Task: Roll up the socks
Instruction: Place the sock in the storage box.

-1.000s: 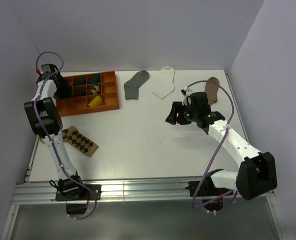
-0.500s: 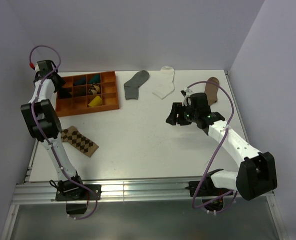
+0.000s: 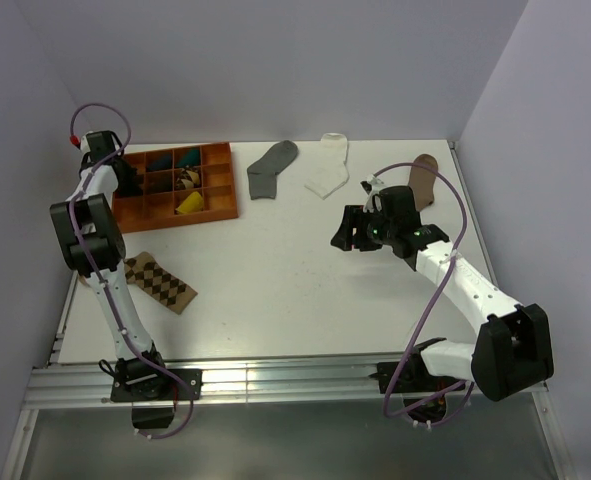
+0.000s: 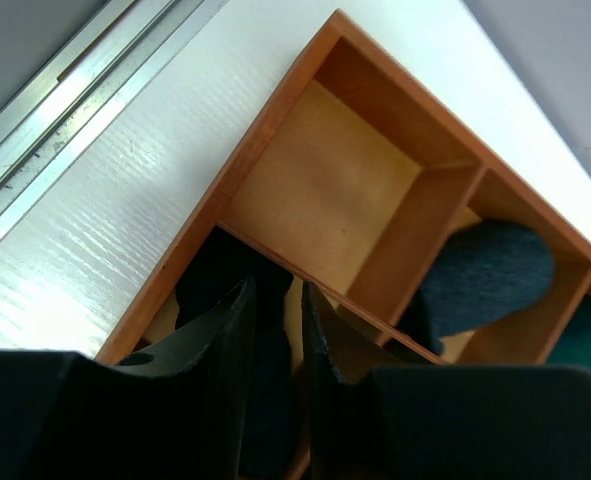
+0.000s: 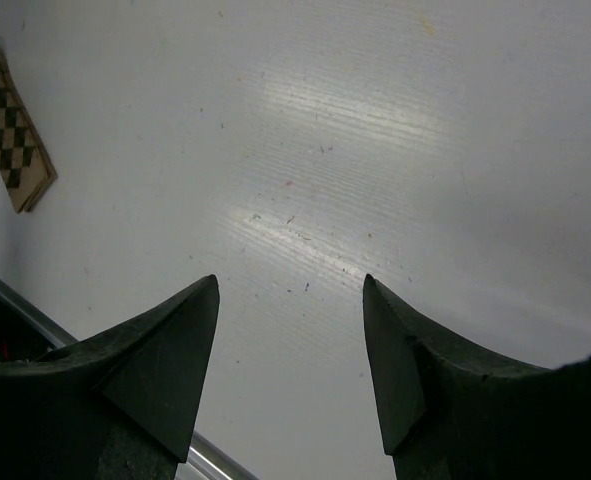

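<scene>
Two states: left pincer [image 4: 275,292] narrowed over the black sock [image 4: 203,288] in the tray [image 4: 325,190], grip unclear. Right pincer [image 5: 291,285] gapes above the surface [image 5: 425,130].

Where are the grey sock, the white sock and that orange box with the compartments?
grey sock [image 3: 271,168], top view, middle of the sock.
white sock [image 3: 329,176], top view, its foot part.
orange box [image 3: 175,222], top view, its near wall.

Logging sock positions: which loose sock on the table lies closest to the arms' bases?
The diamond-patterned sock, at near left; the grey sock, white sock and brown sock lie near the far edge.
</scene>
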